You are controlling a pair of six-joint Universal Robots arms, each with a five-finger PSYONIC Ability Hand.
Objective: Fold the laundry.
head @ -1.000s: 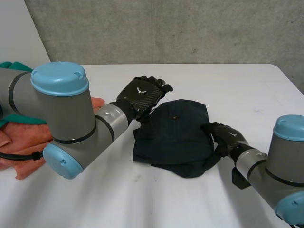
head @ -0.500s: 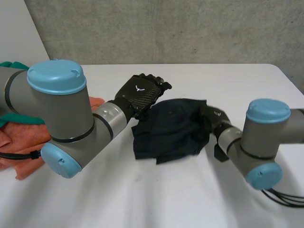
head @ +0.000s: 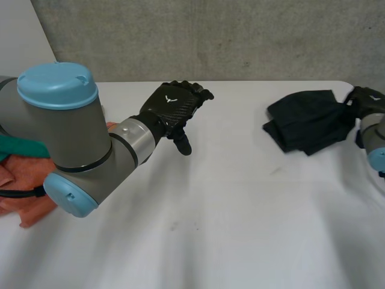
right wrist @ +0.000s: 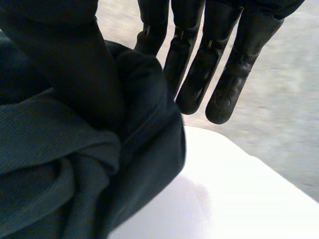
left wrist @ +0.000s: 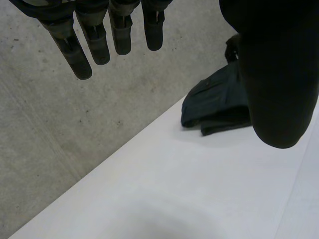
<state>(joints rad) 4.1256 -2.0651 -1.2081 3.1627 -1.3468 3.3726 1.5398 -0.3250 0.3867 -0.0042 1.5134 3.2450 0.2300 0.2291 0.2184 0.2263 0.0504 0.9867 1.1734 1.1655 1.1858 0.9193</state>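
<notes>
Lying at the far right of the white table (head: 240, 217): a dark navy garment (head: 304, 120), bunched into a rough folded bundle with thick layers stacked along its left edge. Gripped at its right edge by the right hand (head: 368, 100), close to the table's right border. In the right wrist view, thumb (right wrist: 65, 64) pressed onto a raised fold of the cloth (right wrist: 75, 174), squeezing it against the nearest of the straight fingers (right wrist: 194, 74); other fingers reaching past the cloth, touching nothing.

Left of centre, well apart from the garment: the left hand (head: 171, 108), fingers straight and slightly spread, thumb hanging down toward the table, nothing held. Cannot tell whether the thumb tip touches the surface. In the left wrist view, straight fingers (left wrist: 75, 45) against the grey concrete wall (head: 210, 36), garment (left wrist: 214, 102) visible beside the thumb.

At the far left, partly behind the left arm (head: 66, 144): an orange cloth (head: 21, 186), with a green cloth (head: 15, 147) just beyond it.
</notes>
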